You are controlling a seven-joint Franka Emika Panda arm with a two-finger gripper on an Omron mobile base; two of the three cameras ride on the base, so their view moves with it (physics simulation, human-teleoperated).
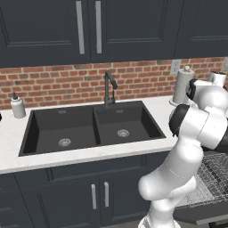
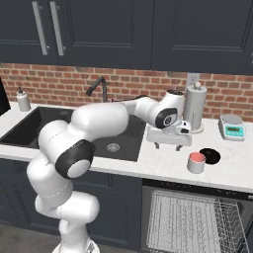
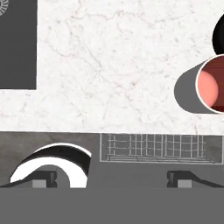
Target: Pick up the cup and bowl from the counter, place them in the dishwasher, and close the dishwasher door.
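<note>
The cup (image 2: 196, 162), red inside with a grey wall, stands upright on the white counter (image 2: 163, 165) near its front edge. The shallow black bowl (image 2: 210, 156) sits just behind and right of it. In the hand view the cup (image 3: 209, 87) is at the right edge and the bowl (image 3: 219, 37) is cut off above it. My gripper (image 2: 168, 145) hovers open and empty over the counter, left of the cup and right of the sink. The dishwasher (image 2: 192, 220) is open below, its wire rack (image 1: 213, 178) pulled out over the lowered dishwasher door (image 1: 198, 214).
A black double sink (image 1: 89, 129) with a faucet (image 1: 109, 89) lies to the left. A paper towel roll (image 2: 194, 107) and a white-and-teal scale (image 2: 232, 127) stand by the brick wall behind the cup. A soap bottle (image 2: 22, 100) stands at the far left.
</note>
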